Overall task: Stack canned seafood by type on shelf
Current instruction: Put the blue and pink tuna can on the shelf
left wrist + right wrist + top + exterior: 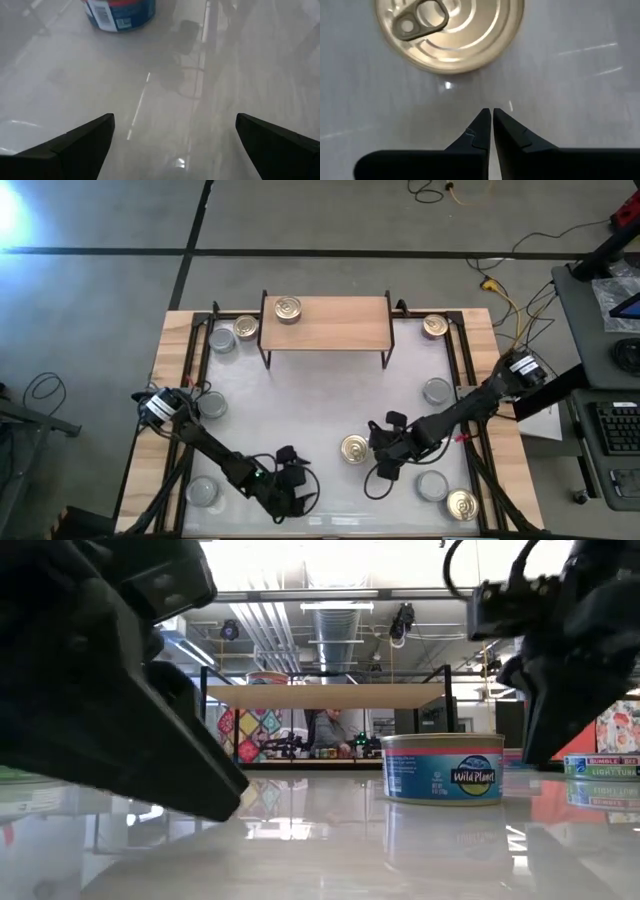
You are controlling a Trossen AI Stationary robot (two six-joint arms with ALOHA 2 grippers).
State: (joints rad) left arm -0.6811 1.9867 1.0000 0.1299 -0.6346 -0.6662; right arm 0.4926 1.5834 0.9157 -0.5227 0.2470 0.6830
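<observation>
The shelf (pixel 325 325) stands at the table's far side, and one gold-lidded tin (pixel 288 308) rests on the left end of its board. Several more tins, gold and silver lidded, stand scattered on the white table. One gold-lidded tin (pixel 354 448) (pixel 450 30) with a blue and red label (pixel 442 768) stands near the front middle. My right gripper (pixel 380 452) (pixel 491 122) is shut and points steeply down just to the right of this tin, a small gap off. My left gripper (pixel 300 478) (pixel 175 145) is open low over the table to the tin's left, with nothing between its fingers.
Silver-lidded tins (pixel 432 485) (pixel 437 390) and a gold-lidded one (pixel 461 504) stand near my right arm. Silver-lidded tins (pixel 203 491) (pixel 212 405) stand near my left arm. Three more tins (pixel 222 340) (pixel 245 327) (pixel 434 326) flank the shelf. A person shows in the room beyond.
</observation>
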